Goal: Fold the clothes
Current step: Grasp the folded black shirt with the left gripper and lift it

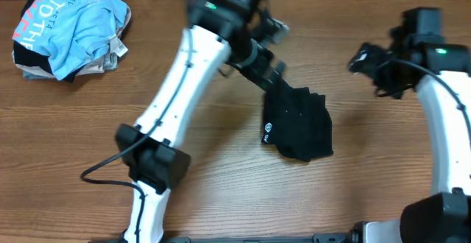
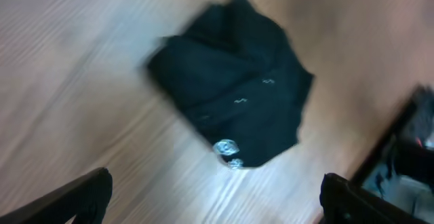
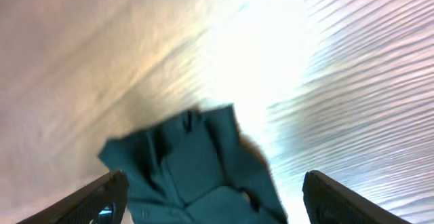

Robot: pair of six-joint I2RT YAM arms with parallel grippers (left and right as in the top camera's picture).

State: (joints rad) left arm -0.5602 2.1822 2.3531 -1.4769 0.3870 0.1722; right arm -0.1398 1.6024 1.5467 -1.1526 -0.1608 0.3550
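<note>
Between the two dark fingers of the left gripper [image 2: 215,197] nothing is held — the jaws are seen spread wide at the lower corners of the left wrist view, with bare wood in the gap and the black polo shirt [image 2: 234,88] lying just beyond them. The right gripper [image 3: 215,197] is likewise seen parted and empty, with part of the same shirt showing low in its view. The shirt is found near the middle of the table [image 1: 221,162], gathered into a compact, somewhat uneven bundle, its small white logo [image 1: 268,131] turned up at the left edge and loose corners showing at the right and bottom. The folding is judged to be far along, so the step in hand is taken to be a last fold or a squaring-up. For that to be done well, a loose corner should be approached low and flat, only the top layer should be pinched, and the fabric should be carried over in one slow arc so that the layers beneath are not dragged — soft knit is likely to slide on smooth wood. The other arm could be used to pin the bundle. The left wrist view is blurred, so layer edges cannot be read from it. The light-blue T-shirt [image 1: 73,22], well apart at the far-left corner, is best left alone.
</note>
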